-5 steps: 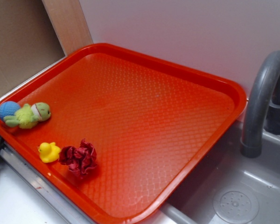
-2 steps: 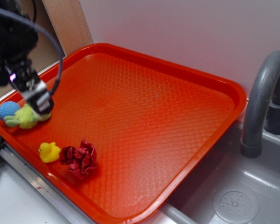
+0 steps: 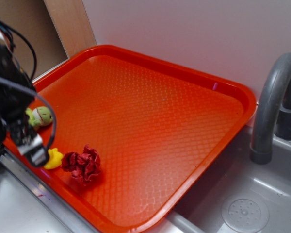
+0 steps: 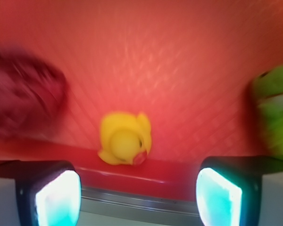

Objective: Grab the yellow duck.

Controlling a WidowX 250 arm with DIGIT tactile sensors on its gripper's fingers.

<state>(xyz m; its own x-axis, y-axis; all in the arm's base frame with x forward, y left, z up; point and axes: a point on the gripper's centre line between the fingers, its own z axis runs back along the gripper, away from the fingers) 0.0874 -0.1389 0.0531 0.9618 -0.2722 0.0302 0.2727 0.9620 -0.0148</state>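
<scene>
Wrist view gives me the yellow duck (image 4: pixel 124 139) dead centre, lying on the red tray (image 4: pixel 179 56) right against its near rim, orange beak toward the lens. My hand (image 4: pixel 137 197) is spread open, one lit pad (image 4: pixel 59 197) at each lower corner of the picture, the duck framed in the gap between them and touching neither. The dark red cloth ball (image 4: pixel 23 101) is a blur to the duck's left in this view, the green plush turtle (image 4: pixel 273 110) at the far right edge.

From the exterior view, the duck (image 3: pixel 54 158) peeks out just beside the hand (image 3: pixel 33 150), close to the tray's front-left rim (image 3: pixel 63 194). The cloth ball (image 3: pixel 82 164) sits just beside the duck, perhaps touching; I cannot tell. The turtle (image 3: pixel 41 116) lies farther back along the left rim, half hidden by the arm (image 3: pixel 7 92). All three crowd that one corner; the rest of the textured tray floor runs bare toward the white wall (image 3: pixel 194 34). A grey surface (image 3: pixel 14 208) with a metal strip borders the tray in front, and a grey sink (image 3: pixel 252 204) with a curved faucet (image 3: pixel 271 102) sits off its right side.
</scene>
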